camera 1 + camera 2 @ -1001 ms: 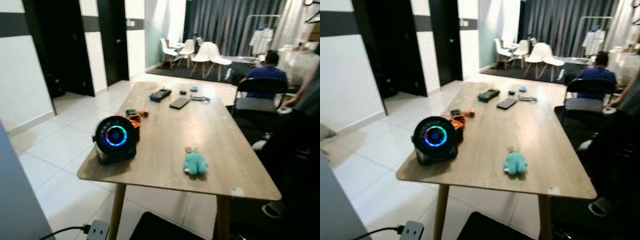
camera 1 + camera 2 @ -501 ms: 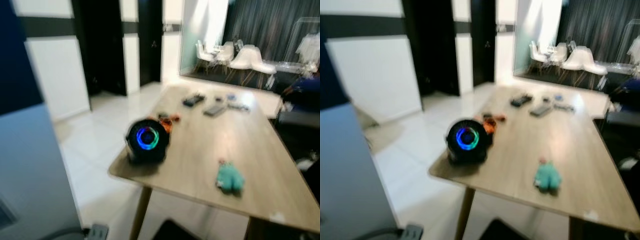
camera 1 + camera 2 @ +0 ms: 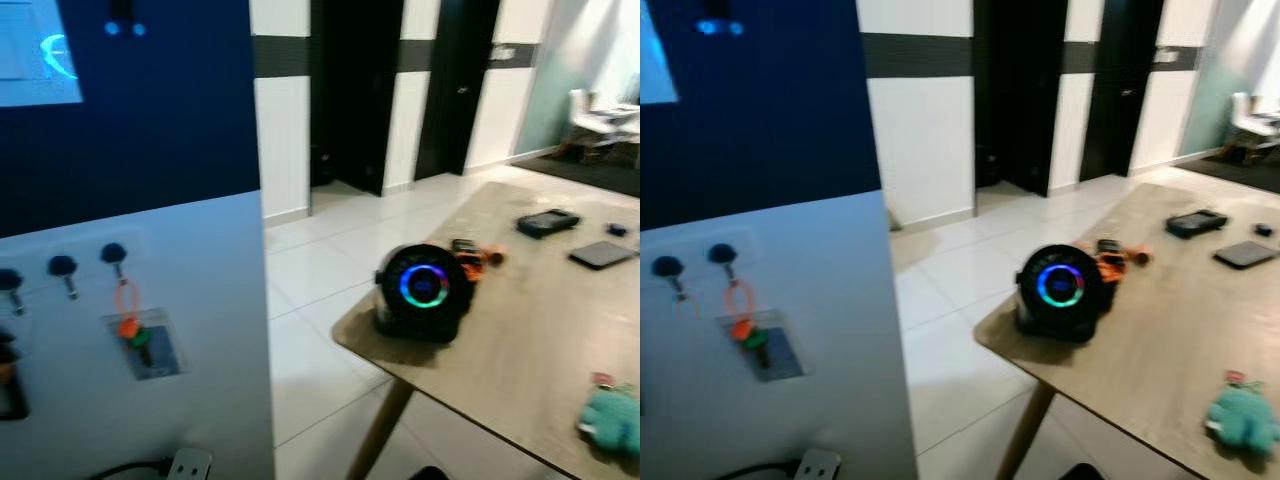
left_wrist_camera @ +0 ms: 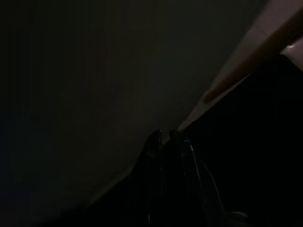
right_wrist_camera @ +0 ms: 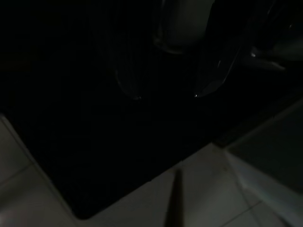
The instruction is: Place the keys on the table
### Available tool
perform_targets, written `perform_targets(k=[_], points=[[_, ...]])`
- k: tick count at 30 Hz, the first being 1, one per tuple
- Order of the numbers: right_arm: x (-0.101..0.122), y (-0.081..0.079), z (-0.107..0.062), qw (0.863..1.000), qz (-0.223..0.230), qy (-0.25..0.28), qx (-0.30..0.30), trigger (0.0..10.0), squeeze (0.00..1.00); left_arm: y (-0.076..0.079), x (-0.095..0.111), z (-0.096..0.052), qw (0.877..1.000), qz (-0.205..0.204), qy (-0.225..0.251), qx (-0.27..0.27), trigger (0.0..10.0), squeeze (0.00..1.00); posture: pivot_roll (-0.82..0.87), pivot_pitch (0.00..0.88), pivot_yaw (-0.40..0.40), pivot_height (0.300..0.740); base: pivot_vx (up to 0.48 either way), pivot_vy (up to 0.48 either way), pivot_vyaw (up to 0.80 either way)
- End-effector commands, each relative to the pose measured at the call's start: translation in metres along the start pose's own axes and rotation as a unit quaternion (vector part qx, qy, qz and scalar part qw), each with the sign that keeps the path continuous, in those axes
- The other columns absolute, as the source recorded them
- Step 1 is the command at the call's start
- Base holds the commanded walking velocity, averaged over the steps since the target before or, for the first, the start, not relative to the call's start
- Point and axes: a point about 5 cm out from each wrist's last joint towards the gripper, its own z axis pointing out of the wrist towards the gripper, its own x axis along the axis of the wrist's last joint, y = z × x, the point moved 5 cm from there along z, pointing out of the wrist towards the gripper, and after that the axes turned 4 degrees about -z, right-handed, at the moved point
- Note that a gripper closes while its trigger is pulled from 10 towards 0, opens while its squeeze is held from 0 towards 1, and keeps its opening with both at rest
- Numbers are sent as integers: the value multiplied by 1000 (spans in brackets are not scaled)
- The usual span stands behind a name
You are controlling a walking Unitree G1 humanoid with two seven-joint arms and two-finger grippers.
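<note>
The keys [image 3: 130, 325] hang by an orange loop from a black hook [image 3: 113, 255] on a white panel [image 3: 200, 330] at my left, with a small grey tag behind them. The wooden table [image 3: 520, 330] stands to the right, its near corner toward me. Both arms are moving in the dark. In the left wrist view my left gripper [image 4: 164, 135] points down with its two black tips close together. My right gripper [image 5: 165, 94] hangs over a dark mat, its fingertips [image 5: 130, 92] well apart with nothing between them.
On the table are a round black device with a glowing ring [image 3: 424, 288], an orange object [image 3: 478, 256], two flat dark devices [image 3: 548, 221] and a teal plush toy [image 3: 612, 420]. More hooks [image 3: 62, 268] are on the panel, a white socket [image 3: 185, 465] lies below, and white tiled floor [image 3: 310, 330] lies between.
The camera has swung to the left. The table has slid to the right of the picture and the panel with the hanging keys has come into view.
</note>
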Motion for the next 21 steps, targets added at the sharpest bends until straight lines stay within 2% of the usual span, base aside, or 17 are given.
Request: perform_targets(k=[1,21], points=[[-3,3,-1,1000,2,-4,-4,10000,0,2,0,1,1000,4,-3,-6,10000,0,63,3,-21,740,0,0,800],[-9,4,-3,1000,1,-13,-4,10000,0,5,-3,1,1000,-4,-12,-11,10000,0,61,9,-20,740,0,0,800]])
